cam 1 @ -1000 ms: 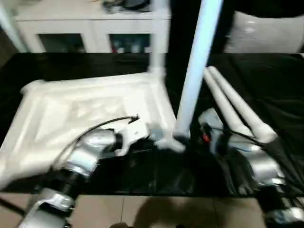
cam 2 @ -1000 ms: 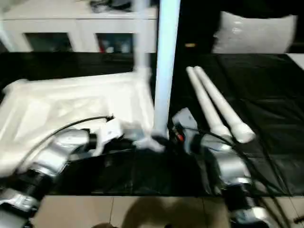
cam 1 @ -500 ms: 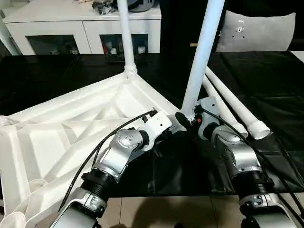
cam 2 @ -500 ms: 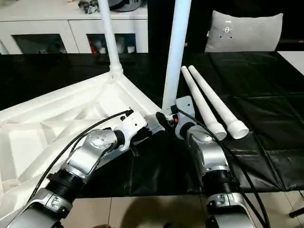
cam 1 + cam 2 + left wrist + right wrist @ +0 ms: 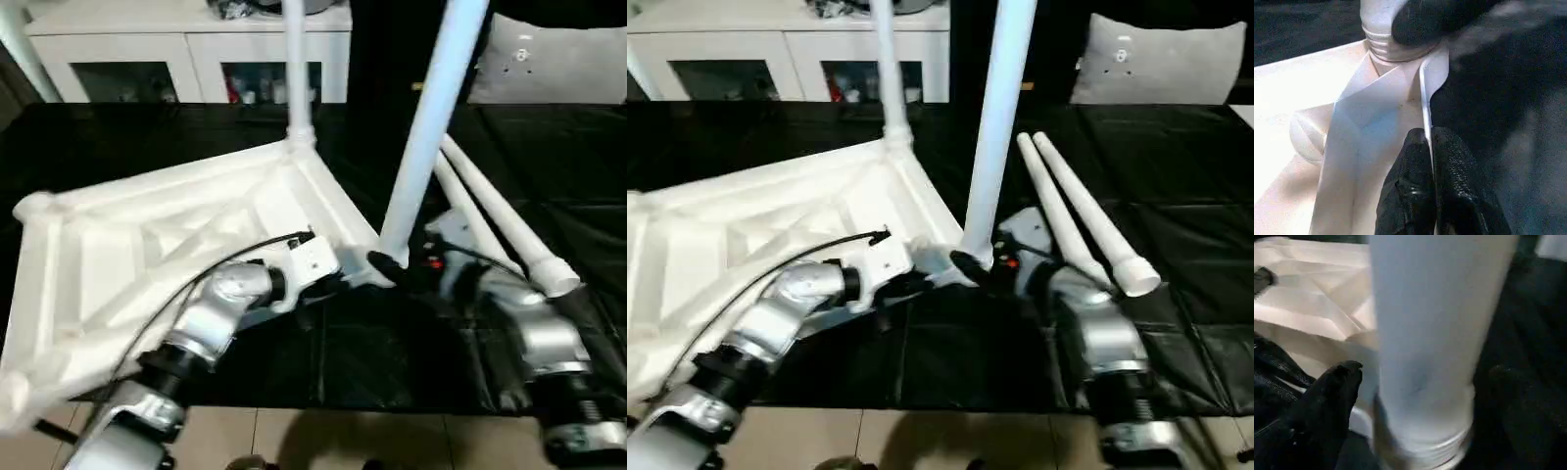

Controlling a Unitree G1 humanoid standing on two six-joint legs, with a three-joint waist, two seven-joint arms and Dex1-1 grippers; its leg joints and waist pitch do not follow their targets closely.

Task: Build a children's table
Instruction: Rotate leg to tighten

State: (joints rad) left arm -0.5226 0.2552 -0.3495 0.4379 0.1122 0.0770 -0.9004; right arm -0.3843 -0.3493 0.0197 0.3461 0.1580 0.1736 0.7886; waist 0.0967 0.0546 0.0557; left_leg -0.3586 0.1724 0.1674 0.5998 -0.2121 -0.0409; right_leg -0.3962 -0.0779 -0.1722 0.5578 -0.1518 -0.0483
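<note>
The children's table lies upside down on the black tabletop, ribbed underside up, taking up the left half and reaching toward the near edge. Two white legs stand upright in its corner sockets: one at the far corner, the other at the corner nearest the middle of the tabletop. Two loose legs lie side by side on the right half, angled toward the near right. The left gripper is pinched closed on the thin rim of the table top just beside the nearer socket. The right gripper stands wide, one finger on each side of that leg's base, its fingers clear of the leg.
</note>
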